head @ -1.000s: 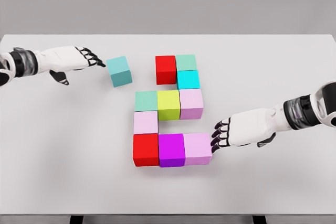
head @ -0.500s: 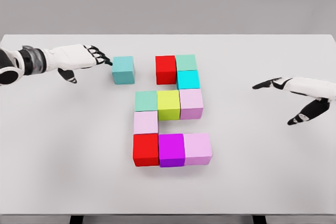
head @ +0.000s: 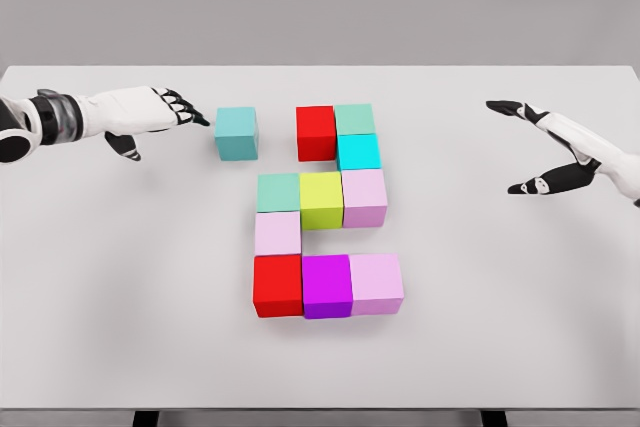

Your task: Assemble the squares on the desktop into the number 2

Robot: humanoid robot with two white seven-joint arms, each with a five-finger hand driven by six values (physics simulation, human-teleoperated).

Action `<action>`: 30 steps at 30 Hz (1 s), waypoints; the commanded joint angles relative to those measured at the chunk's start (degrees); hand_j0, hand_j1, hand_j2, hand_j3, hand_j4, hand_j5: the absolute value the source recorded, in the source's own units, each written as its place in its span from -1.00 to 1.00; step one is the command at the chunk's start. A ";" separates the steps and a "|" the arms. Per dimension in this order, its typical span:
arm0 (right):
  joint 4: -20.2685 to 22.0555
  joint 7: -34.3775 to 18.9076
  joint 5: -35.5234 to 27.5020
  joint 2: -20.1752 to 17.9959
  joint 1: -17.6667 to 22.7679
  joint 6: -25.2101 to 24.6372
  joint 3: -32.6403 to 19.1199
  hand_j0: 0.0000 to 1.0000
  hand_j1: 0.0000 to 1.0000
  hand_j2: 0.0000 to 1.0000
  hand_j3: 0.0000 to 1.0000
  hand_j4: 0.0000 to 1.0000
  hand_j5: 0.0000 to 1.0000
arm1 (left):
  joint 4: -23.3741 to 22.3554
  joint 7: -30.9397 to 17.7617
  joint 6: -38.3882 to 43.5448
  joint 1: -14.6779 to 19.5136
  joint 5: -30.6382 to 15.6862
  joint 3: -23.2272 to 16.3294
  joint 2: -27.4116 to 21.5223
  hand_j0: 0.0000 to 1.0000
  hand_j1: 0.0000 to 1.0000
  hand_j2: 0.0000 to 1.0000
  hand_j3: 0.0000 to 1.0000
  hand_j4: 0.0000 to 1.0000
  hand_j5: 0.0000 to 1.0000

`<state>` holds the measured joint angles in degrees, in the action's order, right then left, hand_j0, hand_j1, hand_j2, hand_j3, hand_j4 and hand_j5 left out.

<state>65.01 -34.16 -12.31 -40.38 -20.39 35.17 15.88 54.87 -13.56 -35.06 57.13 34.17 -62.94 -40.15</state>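
A white table (head: 120, 287) stands before a plain grey wall (head: 320, 2).

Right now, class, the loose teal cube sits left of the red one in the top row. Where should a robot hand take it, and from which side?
Grip the teal cube across its near and far faces, coming from above. Those flat, parallel faces stand clear. The left robot hand crowds its left face, and a narrow gap separates its right face from the red cube.

Teal cube (head: 236, 133) sitting at ten o'clock on the pale grey table (head: 100, 277). Red (head: 316, 133), green (head: 355, 118) and cyan (head: 358, 151) cubes showing at twelve; lime cube (head: 321, 199) glowing at centre. White hands showing black fingertips (head: 190, 112).
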 commanded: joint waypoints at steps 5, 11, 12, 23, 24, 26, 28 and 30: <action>-3.41 0.23 -1.04 1.27 4.09 -0.17 -9.85 1.00 1.00 1.00 1.00 1.00 1.00 | 3.20 0.02 0.06 0.00 -0.25 -2.62 -2.12 1.00 1.00 1.00 1.00 1.00 1.00; -3.31 0.23 -1.05 1.35 4.83 -0.17 -10.87 1.00 1.00 1.00 1.00 1.00 1.00 | 4.45 -0.06 0.06 0.00 0.02 -2.63 -1.69 1.00 1.00 1.00 1.00 1.00 1.00; -3.31 0.23 -1.05 1.35 4.83 -0.17 -10.79 1.00 1.00 1.00 1.00 1.00 1.00 | 4.45 -0.06 0.06 0.00 0.02 -2.63 -1.51 1.00 1.00 1.00 1.00 1.00 1.00; -2.96 0.23 -0.96 1.53 4.83 -0.17 -10.79 1.00 1.00 1.00 1.00 1.00 1.00 | 4.45 -0.06 0.06 0.17 0.10 -2.63 -0.37 1.00 1.00 1.00 1.00 1.00 1.00; -2.96 0.23 -1.05 1.53 4.83 -0.17 -10.79 1.00 1.00 1.00 1.00 1.00 1.00 | 4.45 -0.06 0.06 0.35 0.19 -2.63 -0.28 1.00 1.00 1.00 1.00 1.00 1.00; -2.96 0.23 -1.05 1.53 4.83 -0.17 -10.79 1.00 1.00 1.00 1.00 1.00 1.00 | 4.10 -0.06 0.06 0.35 0.19 -2.63 -0.37 1.00 1.00 1.00 1.00 1.00 1.00; -2.96 0.23 -1.05 1.53 4.83 -0.17 -10.79 1.00 1.00 1.00 1.00 1.00 1.00 | 3.14 -0.06 0.06 0.44 0.19 -2.54 -0.37 1.00 1.00 1.00 1.00 1.00 1.00; -2.96 0.23 -1.05 1.53 4.83 -0.17 -10.79 1.00 1.00 1.00 1.00 1.00 1.00 | 1.99 -0.06 0.06 0.88 0.19 -2.54 -0.37 1.00 1.00 1.00 1.00 1.00 1.00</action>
<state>62.00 -33.94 -12.87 -38.78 -15.56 35.12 5.11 57.74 -13.65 -35.05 58.18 34.59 -65.59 -40.48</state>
